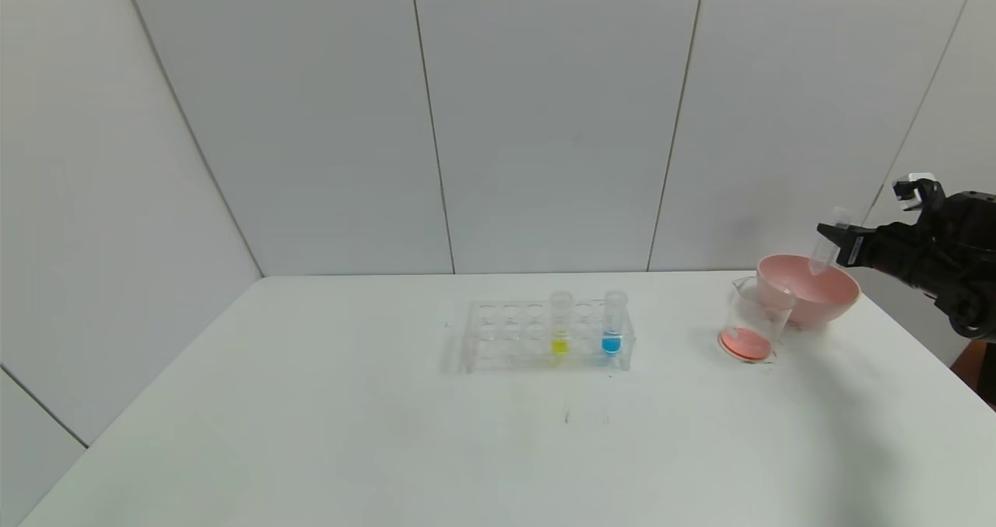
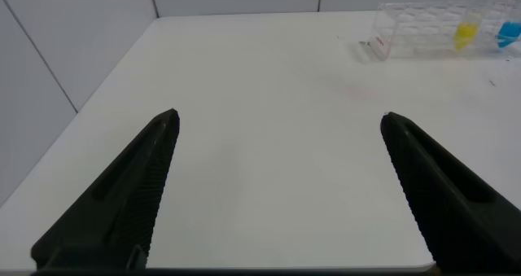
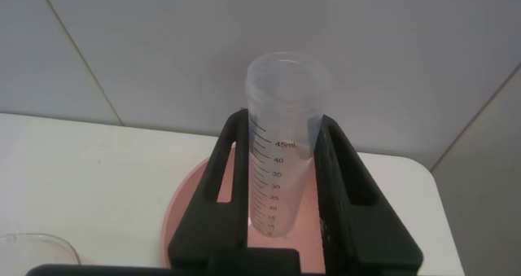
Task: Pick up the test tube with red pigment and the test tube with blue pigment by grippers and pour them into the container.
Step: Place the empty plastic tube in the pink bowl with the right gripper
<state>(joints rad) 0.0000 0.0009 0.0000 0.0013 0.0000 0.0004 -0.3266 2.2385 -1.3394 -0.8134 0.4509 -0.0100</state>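
My right gripper (image 1: 826,235) (image 3: 282,121) is shut on an empty clear test tube (image 1: 818,262) (image 3: 281,89) with printed marks, held tilted over the pink bowl (image 1: 836,279). No tube with red pigment in it shows; orange-red liquid lies in the bottom of the container (image 1: 759,309), a glass beaker just left of the bowl. The test tube with blue pigment (image 1: 613,324) (image 2: 509,33) stands upright in the clear rack (image 1: 498,336) at mid-table. My left gripper (image 2: 279,117) is open over bare table, far from the rack, and does not show in the head view.
A like tube with yellow liquid (image 1: 559,326) stands in the rack left of the blue one. The pink bowl (image 3: 191,203) sits near the table's far right corner, close to the wall panels. The beaker's rim (image 3: 32,247) shows beside it.
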